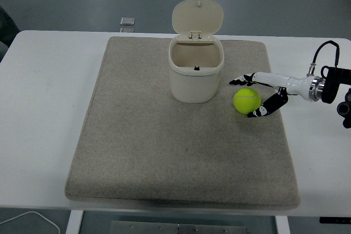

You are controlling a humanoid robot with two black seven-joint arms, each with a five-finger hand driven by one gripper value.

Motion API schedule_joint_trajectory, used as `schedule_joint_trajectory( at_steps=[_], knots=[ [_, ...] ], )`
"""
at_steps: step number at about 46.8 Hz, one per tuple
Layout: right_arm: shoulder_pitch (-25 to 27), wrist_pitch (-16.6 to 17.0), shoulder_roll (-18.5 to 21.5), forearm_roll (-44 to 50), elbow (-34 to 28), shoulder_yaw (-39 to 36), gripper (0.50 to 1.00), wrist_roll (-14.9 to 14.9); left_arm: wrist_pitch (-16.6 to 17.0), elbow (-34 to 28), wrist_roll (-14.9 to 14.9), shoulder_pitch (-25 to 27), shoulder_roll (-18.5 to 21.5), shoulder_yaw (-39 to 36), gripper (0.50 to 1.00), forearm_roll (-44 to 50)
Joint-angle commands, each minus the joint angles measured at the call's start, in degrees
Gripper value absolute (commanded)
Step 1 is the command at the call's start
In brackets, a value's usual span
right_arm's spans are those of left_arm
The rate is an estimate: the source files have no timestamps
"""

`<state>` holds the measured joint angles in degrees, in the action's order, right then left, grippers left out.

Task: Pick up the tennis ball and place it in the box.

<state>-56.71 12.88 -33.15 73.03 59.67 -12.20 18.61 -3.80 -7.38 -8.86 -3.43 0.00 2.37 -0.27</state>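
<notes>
A yellow-green tennis ball (246,100) lies on the grey mat (164,152), just right of the cream box (196,69), whose hinged lid stands up open. My right hand (248,96) reaches in from the right edge and brackets the ball: its fingers (239,80) lie along the ball's far side, the thumb at its near right side. The fingers are spread and do not clamp the ball, which rests on the mat. My left arm is out of view.
A small grey object (126,21) sits on the white table (44,108) behind the mat's far left corner. A white cable (33,218) shows below the table's near left edge.
</notes>
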Motion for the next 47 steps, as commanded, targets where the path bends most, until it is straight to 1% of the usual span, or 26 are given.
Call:
schedule_joint_trajectory(
  at_steps=[1,3,5,7,9,13,17,20,24,29,32,35,38,47],
  knots=[
    [0.0,-0.7,0.0,0.1,0.0,0.0,0.917,0.0,0.0,0.0,0.0,0.0,0.0,0.0,0.992,0.0],
    [0.0,-0.9,0.0,0.2,0.0,0.1,0.909,0.0,-0.1,0.0,0.1,0.0,0.0,0.0,0.992,0.0],
    [0.0,-1.1,0.0,0.2,0.0,0.2,0.891,0.0,0.0,0.0,0.0,0.0,0.0,0.0,0.992,0.0],
    [0.0,-1.1,-0.1,0.8,0.0,0.2,0.848,0.0,0.0,0.0,0.0,0.0,0.0,0.0,0.992,0.0],
    [0.0,-1.1,-0.1,1.7,0.0,0.2,0.791,0.0,0.0,0.0,0.0,0.0,0.0,0.0,0.992,0.0],
    [0.0,-1.1,-0.2,2.9,0.0,0.2,0.723,0.0,-0.1,0.0,0.0,0.0,0.0,0.0,0.99,0.0],
    [0.0,-1.1,-0.2,2.9,0.0,0.2,0.691,0.0,-0.1,0.0,0.0,0.0,0.0,0.0,0.992,0.0],
    [0.0,-1.1,-0.1,2.9,0.0,0.2,0.68,0.0,0.0,0.0,0.0,0.0,0.0,0.0,0.992,0.0],
    [0.0,-1.1,-0.1,3.0,0.0,0.2,0.637,0.0,0.0,0.0,0.0,0.0,0.0,0.0,0.992,0.0],
    [0.0,-1.1,-0.2,3.0,0.0,0.2,0.57,0.0,0.0,0.0,0.1,0.0,0.0,0.0,0.992,0.0],
    [0.0,-1.1,-0.2,3.0,0.0,0.2,0.541,0.0,0.0,0.0,0.0,0.0,0.0,0.0,0.99,0.0],
    [-0.1,-1.1,-0.2,3.0,0.0,0.2,0.515,0.4,0.0,0.0,0.0,0.0,0.0,0.0,0.992,0.0],
    [-0.1,-1.1,-0.1,3.1,0.0,0.2,0.503,0.8,0.0,0.0,0.0,0.0,0.0,0.0,0.992,0.0],
    [-0.2,-1.1,-0.3,3.0,0.0,0.1,0.5,1.1,-0.1,0.0,0.0,0.0,0.0,0.0,0.992,0.0]
  ],
)
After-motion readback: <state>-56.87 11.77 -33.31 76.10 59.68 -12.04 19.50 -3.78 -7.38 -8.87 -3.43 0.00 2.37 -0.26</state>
